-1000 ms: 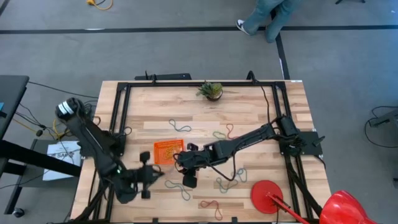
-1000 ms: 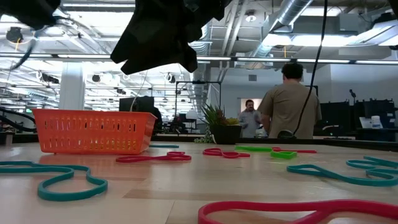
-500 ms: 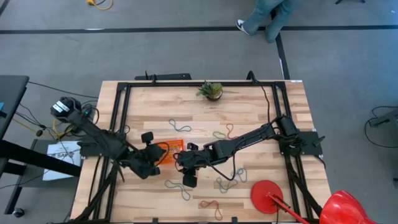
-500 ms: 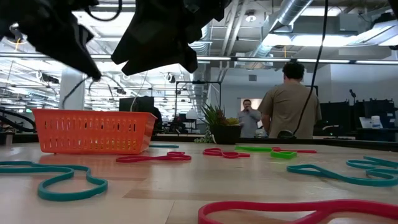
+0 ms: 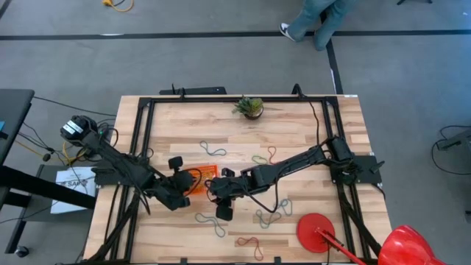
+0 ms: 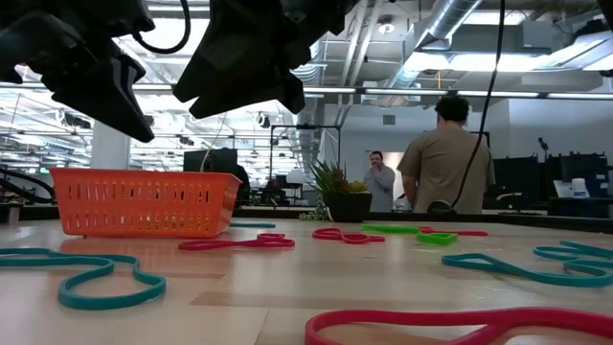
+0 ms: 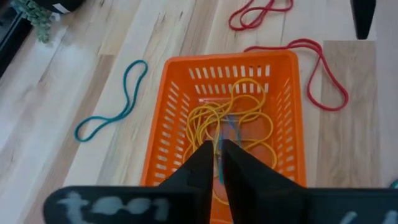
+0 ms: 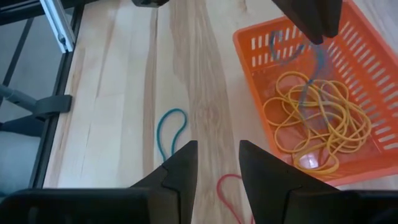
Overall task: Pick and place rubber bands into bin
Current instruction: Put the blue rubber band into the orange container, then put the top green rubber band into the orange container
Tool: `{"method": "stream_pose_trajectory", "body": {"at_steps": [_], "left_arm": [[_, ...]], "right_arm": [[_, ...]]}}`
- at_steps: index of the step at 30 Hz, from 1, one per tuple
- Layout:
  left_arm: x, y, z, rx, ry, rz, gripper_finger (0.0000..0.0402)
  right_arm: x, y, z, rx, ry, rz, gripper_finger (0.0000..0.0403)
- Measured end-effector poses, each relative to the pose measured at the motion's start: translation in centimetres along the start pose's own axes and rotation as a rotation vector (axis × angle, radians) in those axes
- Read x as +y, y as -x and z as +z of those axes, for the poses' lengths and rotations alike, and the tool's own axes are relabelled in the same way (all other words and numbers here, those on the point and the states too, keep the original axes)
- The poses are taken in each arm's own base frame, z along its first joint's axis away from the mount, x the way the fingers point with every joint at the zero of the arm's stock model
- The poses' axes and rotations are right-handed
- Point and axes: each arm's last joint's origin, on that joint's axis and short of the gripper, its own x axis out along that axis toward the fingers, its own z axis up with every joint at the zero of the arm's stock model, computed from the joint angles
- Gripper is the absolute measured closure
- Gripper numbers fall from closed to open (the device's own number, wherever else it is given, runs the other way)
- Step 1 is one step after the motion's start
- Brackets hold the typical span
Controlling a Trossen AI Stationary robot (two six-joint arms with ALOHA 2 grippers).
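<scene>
Left arm: the left gripper (image 7: 216,163) hangs over the bin (image 5: 197,179), its fingers parted only by a narrow slit; a blue rubber band (image 8: 305,68) dangles between its tips and the bin's floor, and whether the fingers still pinch it cannot be told. Centre-left of the bench (image 5: 184,132): the bin, an orange mesh tray, holds a tangle of yellow rubber bands (image 7: 239,118). Loose rubber bands lie on the bench around it: a teal loop (image 7: 112,109) to one side, red loops (image 7: 320,71) to the other. Centre: the right gripper (image 8: 214,163) hovers just beside the bin, jaws spread and empty, above a red band. Right: a red disc (image 5: 316,232) rests near the front corner; a potted plant (image 5: 250,107) stands at the far edge.
</scene>
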Motion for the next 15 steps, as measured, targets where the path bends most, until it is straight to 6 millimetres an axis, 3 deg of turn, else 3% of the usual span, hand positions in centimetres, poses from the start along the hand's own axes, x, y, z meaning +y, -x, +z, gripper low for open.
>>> {"method": "stream_pose_trajectory", "body": {"at_steps": [10, 15], "left_arm": [[0.12, 0.00, -0.20, 0.017, 0.000, 0.011, 0.0310], [-0.09, 0.01, 0.13, -0.012, 0.028, -0.007, 0.0296]], "right_arm": [[0.00, 0.00, 0.00, 0.000, 0.000, 0.000, 0.0291], [0.02, 0.00, 0.00, 0.000, 0.000, 0.000, 0.0291]]}}
